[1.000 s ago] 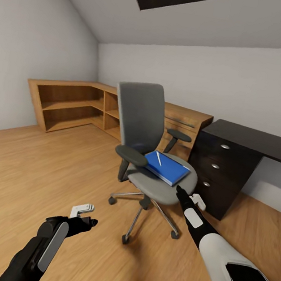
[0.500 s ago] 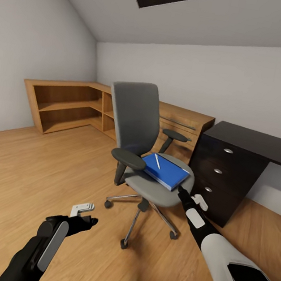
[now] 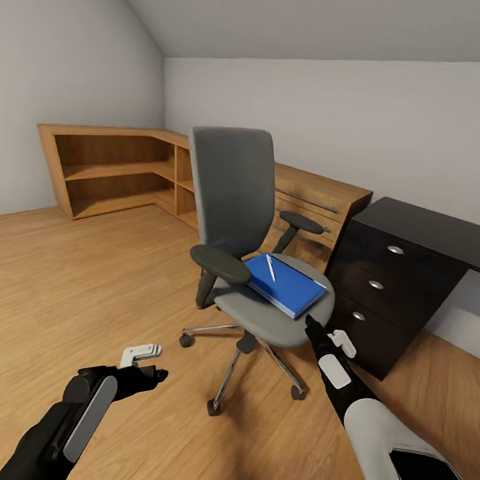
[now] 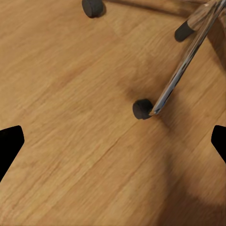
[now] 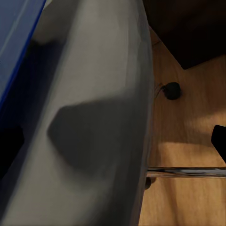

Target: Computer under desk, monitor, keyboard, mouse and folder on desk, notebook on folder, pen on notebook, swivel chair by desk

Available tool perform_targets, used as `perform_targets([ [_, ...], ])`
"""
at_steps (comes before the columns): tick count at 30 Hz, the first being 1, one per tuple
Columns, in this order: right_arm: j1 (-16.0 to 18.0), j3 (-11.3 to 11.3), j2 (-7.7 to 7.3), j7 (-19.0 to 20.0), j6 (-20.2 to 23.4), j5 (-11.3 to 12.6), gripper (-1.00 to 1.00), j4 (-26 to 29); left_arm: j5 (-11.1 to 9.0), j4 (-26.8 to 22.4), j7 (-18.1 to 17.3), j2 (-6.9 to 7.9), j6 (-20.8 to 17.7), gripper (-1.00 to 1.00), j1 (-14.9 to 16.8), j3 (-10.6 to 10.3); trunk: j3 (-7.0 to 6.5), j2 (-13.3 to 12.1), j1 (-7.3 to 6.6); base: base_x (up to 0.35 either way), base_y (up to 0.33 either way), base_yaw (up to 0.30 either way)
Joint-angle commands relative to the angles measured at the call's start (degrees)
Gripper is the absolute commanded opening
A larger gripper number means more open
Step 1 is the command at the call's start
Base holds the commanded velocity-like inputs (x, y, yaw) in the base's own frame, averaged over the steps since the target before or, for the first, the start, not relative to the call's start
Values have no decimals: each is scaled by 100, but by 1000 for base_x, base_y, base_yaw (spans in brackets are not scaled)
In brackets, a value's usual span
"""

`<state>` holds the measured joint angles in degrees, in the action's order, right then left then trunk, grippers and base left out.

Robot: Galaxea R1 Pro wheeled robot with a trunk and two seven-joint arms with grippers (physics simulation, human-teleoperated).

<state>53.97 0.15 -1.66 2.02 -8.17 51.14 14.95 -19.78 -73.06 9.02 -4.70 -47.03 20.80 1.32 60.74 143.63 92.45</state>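
Note:
The grey swivel chair [image 3: 236, 193] stands mid-room on its chrome star base. On its seat lies the blue folder [image 3: 288, 286] with the white pen [image 3: 270, 267] on top. I see no notebook; computer, monitor, keyboard and mouse are out of view. The black desk [image 3: 446, 234] with its knobbed drawer unit [image 3: 376, 289] stands right of the chair. My right gripper [image 3: 326, 333] is open at the seat's front edge, just short of the folder's near corner; the right wrist view shows the seat [image 5: 94, 117] and folder edge [image 5: 19, 28]. My left gripper [image 3: 145, 363] hangs open over the floor by a castor [image 4: 141, 109].
A light-wood corner shelf [image 3: 111, 169] runs along the left wall, and a light-wood drawer chest [image 3: 320, 198] stands behind the chair. The chair's chrome legs [image 4: 183, 61] spread over the floor. Open wood floor [image 3: 55, 280] lies to the left.
The whole view has shifted as the camera moved: the chair sits a little higher and the skylight has slid up mostly out of frame. Both arms hold their pose, grippers still open.

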Motion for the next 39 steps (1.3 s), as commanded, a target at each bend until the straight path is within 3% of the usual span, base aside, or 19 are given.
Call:
perform_targets([
  [1,0,21,1,8,-18,74,100,-89,-61,-6,45,-4,-25,100,3,8,6,1,0,0,0,0],
  [13,0,21,17,9,-13,89,100,-55,-62,19,13,22,-8,100,3,22,6,1,0,99,0,10],
  [24,0,25,26,13,-18,90,100,-62,-61,29,32,13,-16,100,3,8,6,1,0,93,0,162],
  [39,0,29,29,26,-18,82,100,-49,-61,49,52,13,-23,100,3,8,6,1,0,249,0,3],
])
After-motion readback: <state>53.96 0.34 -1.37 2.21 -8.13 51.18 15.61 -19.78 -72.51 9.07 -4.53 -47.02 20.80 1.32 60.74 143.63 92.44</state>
